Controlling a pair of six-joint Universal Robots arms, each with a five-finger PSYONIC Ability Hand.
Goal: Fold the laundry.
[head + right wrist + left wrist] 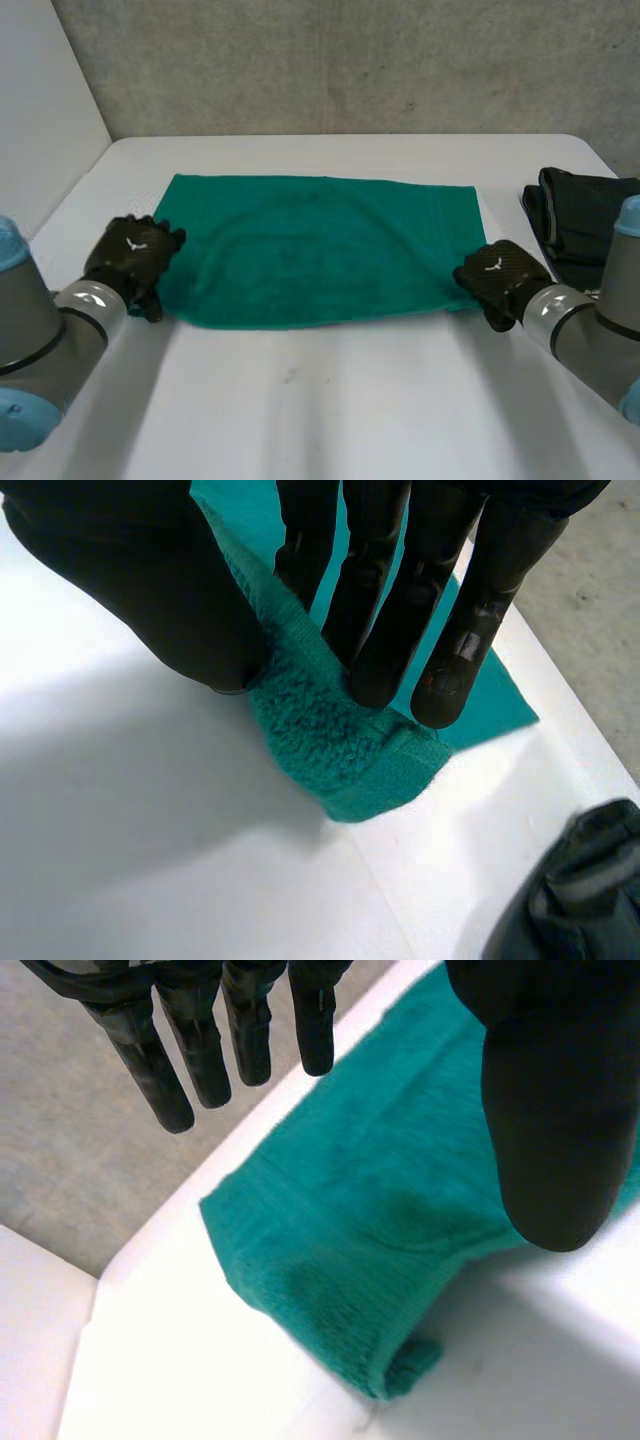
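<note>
On the white worktop (pixel 320 400) lies a green terry towel (pixel 320 250); the right hand (pixel 500 275) pinches its near corner, while the left hand (pixel 135 255) holds its fingers (pixel 150 1060) straight, grasping nothing.

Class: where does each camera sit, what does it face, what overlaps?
Head: behind the arms, down on table, towel, left hand, right hand.
Left wrist: along the open left hand, at a towel corner.
Right wrist: along the right hand pinching a towel corner.
All share the towel; head and right wrist, the dark clothes.
</note>
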